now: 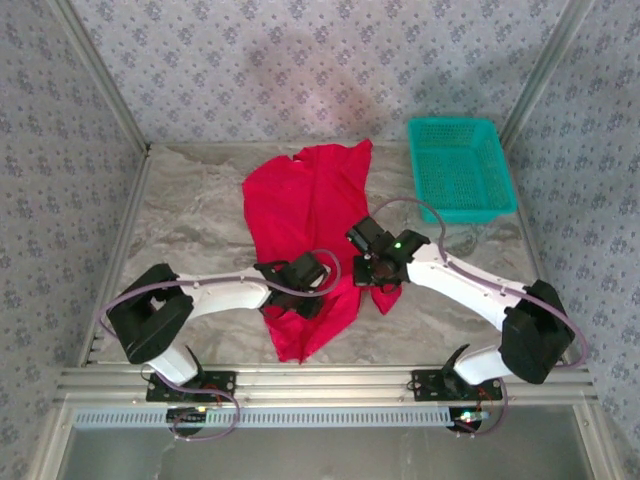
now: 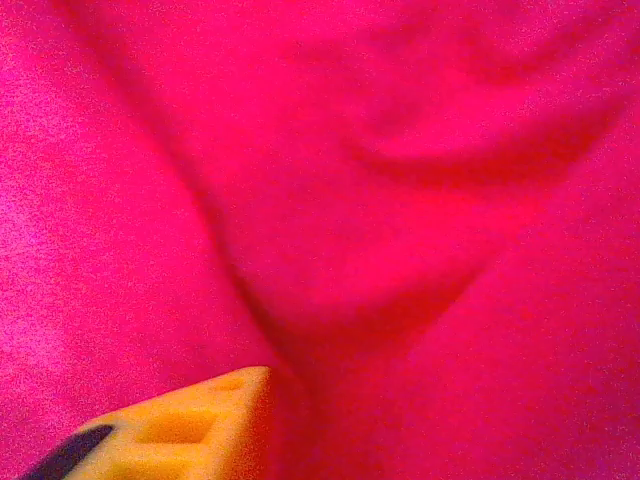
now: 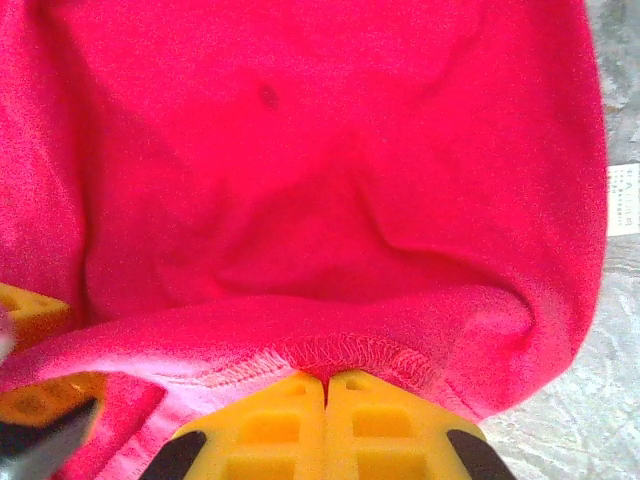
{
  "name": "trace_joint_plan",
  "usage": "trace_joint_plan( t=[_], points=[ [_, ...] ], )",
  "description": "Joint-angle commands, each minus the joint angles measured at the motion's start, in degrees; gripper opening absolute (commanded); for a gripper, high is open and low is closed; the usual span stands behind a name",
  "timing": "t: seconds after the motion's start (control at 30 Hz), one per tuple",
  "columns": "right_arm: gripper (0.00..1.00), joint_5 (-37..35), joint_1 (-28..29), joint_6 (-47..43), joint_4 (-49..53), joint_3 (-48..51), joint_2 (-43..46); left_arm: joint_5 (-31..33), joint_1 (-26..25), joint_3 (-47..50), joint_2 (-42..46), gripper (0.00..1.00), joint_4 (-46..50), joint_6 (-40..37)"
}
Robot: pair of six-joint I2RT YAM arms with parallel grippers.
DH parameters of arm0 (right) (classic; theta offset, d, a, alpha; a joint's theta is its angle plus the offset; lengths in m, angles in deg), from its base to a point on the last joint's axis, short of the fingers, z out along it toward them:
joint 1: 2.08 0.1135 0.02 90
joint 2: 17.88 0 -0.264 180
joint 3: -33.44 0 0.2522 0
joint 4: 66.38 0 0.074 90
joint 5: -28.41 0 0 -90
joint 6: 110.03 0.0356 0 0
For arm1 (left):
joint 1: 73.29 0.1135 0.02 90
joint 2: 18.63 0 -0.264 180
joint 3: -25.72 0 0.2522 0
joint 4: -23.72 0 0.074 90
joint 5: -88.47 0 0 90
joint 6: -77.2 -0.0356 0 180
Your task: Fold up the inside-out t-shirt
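Two robot arms meet over a red t-shirt that lies crumpled on the middle of a grey marbled table, its cloth running in a rumpled band from the far side toward the near edge. The left arm rises from its base at the near left, bends at a raised elbow and stretches its forearm to the right, low over the table, bringing the left claw down on the near half of the shirt. From its wrist camera one yellow finger shows against creased red cloth; I cannot tell whether that claw is spread or closed. The right arm folds back at its elbow on the near right and reaches up and leftward, its right claw at the shirt's right edge. Seen close, the right claw has its yellow fingers pressed together, pinching the stitched hem, with the cloth bunched above them. A small white tag shows at the shirt's edge. A teal mesh basket sits at the far right corner, apart from the shirt.
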Motion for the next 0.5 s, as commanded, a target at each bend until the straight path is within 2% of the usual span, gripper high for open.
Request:
trace_joint_plan(
  t=[0.0, 0.1, 0.3, 0.37, 0.43, 0.47],
  points=[
    [0.0, -0.2, -2.1, -1.1, 1.8, 3.0, 2.4, 8.3, -0.1, -4.2, 2.8, 0.17, 7.8, -2.4],
    [0.0, -0.6, -3.9, -1.7, 1.2, 5.1, 3.1, 10.3, 0.0, -6.8, 4.9, 0.0, 11.5, -3.3],
    [0.0, -6.2, -10.8, -5.8, 0.4, 5.4, 2.3, 7.7, 0.8, -18.5, 6.7, 0.0, 16.9, -1.5],
    [0.0, -6.7, -14.1, -7.0, 0.4, 3.3, 1.8, 2.5, 2.3, -24.3, 6.5, 0.0, 16.5, 1.5],
    [0.0, -4.3, -15.7, -7.3, 0.7, 0.7, 1.7, -3.3, 3.6, -28.5, 5.8, 0.0, 14.1, 5.2],
    [0.05, -3.6, -15.6, -7.3, 0.4, -0.4, 2.2, -5.6, 4.2, -30.4, 5.1, 0.0, 13.2, 7.0]
  ],
)
